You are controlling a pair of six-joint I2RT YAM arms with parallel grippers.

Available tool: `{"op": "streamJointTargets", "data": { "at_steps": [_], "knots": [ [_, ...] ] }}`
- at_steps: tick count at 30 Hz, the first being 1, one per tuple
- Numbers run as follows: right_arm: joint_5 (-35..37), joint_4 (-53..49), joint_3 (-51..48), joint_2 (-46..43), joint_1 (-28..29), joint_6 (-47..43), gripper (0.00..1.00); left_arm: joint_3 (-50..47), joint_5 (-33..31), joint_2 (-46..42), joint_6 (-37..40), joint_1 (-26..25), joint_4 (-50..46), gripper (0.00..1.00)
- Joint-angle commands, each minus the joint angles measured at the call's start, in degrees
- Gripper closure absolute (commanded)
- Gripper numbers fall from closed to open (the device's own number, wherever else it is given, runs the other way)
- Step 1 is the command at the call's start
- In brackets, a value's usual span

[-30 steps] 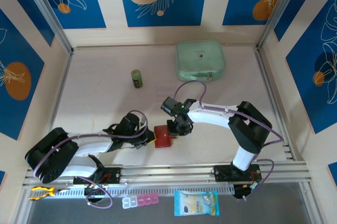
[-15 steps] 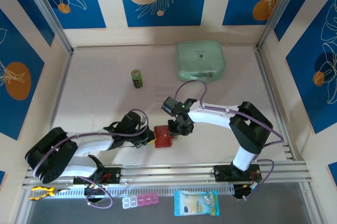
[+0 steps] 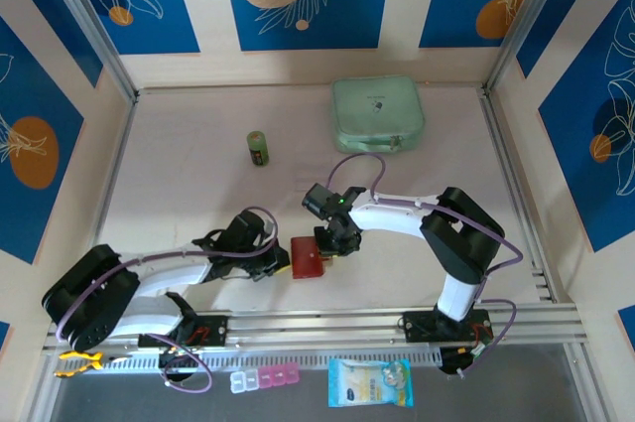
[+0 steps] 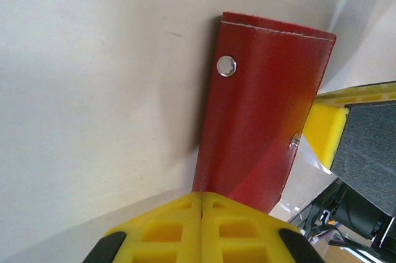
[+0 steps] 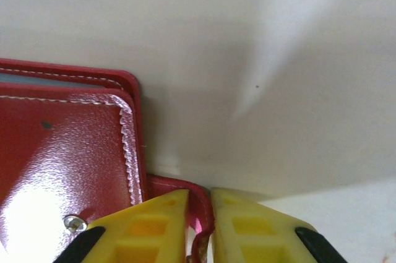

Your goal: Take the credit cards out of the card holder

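The red card holder (image 3: 307, 257) lies on the table between the two grippers. My left gripper (image 3: 283, 259) is at its left edge, shut. In the left wrist view its yellow fingertips (image 4: 202, 198) meet with no gap, tips against the card holder (image 4: 260, 120), whose red flap with a silver snap rises beyond them. I cannot tell whether any of it is pinched. My right gripper (image 3: 332, 241) is at its right edge. The right wrist view shows the right gripper (image 5: 199, 204) closing on the small red tab (image 5: 197, 190) beside the card holder (image 5: 68, 145). The credit cards are hidden.
A mint green zip case (image 3: 378, 114) lies at the back and a small green cylinder (image 3: 259, 148) stands to the back left. On the ledge in front of the arm bases are a pill box (image 3: 264, 378) and a blue packet (image 3: 370, 382).
The right arm's elbow has shifted slightly left. The card holder and the left arm stay about where they were.
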Motion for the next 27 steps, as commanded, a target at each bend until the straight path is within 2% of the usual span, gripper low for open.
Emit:
{"op": "streamJointTargets", "data": {
  "at_steps": [1,15,27],
  "knots": [
    [-1.27,-0.12,0.46,0.09,-0.34,-0.6,0.87,1.17,-0.53,-1.19,0.62,-0.53,-1.52,0.94],
    [0.28,-2.76,-1.3,-4.88,-1.75,-2.15,1.0,5.96,-1.28,-1.71,5.7,-0.08,-7.68,0.9],
    [0.48,-3.28,-3.06,-9.79,-4.09,-2.62,1.0,11.12,-0.21,0.78,11.18,1.43,-10.19,0.85]
  ]
}}
